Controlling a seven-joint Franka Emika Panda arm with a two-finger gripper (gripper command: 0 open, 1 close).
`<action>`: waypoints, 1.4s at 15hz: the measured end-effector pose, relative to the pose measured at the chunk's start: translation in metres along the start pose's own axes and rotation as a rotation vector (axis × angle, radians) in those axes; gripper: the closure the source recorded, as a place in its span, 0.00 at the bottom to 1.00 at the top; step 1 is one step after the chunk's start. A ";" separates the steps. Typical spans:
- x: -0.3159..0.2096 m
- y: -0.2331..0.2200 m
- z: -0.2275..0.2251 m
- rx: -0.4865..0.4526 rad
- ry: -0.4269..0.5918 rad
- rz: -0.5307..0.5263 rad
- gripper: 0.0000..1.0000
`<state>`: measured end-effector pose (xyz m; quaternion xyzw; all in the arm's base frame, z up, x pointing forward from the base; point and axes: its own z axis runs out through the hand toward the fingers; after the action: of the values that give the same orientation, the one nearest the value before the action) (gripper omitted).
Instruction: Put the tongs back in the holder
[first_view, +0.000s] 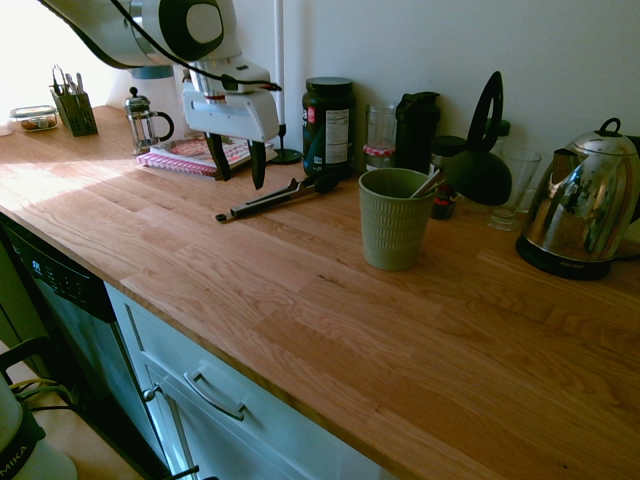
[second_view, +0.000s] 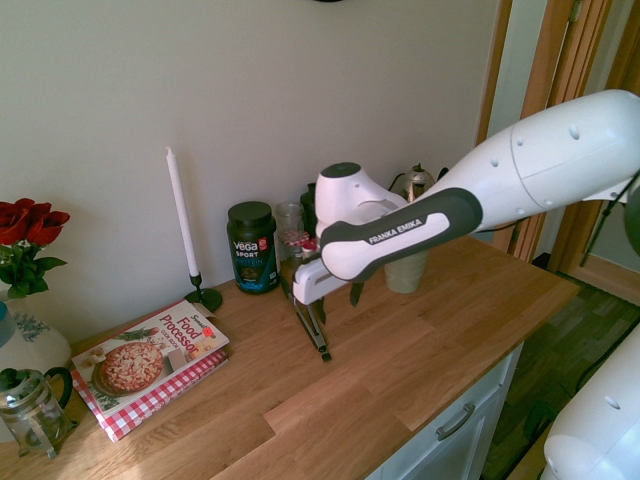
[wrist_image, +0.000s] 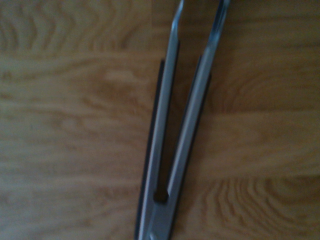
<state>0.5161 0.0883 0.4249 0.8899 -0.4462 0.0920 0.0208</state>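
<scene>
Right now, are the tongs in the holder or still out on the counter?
Out. The tongs lie flat on the wooden counter, left of the green holder and apart from it; the open gripper hovers above them.

The white arm reaches out over the counter, its forearm sloping down to a bent wrist. The gripper (first_view: 238, 169) (second_view: 336, 301) hangs pointing almost straight down, its two dark fingers (first_view: 258, 165) spread wide apart, nothing between them.
</scene>
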 end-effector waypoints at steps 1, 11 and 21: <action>0.007 -0.015 0.005 0.001 0.014 0.035 0.00; 0.059 -0.097 0.055 0.074 -0.019 0.098 0.00; 0.064 -0.116 0.090 0.051 -0.038 0.072 1.00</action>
<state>0.6593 0.0970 0.3530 0.8751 -0.4758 0.0874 -0.0139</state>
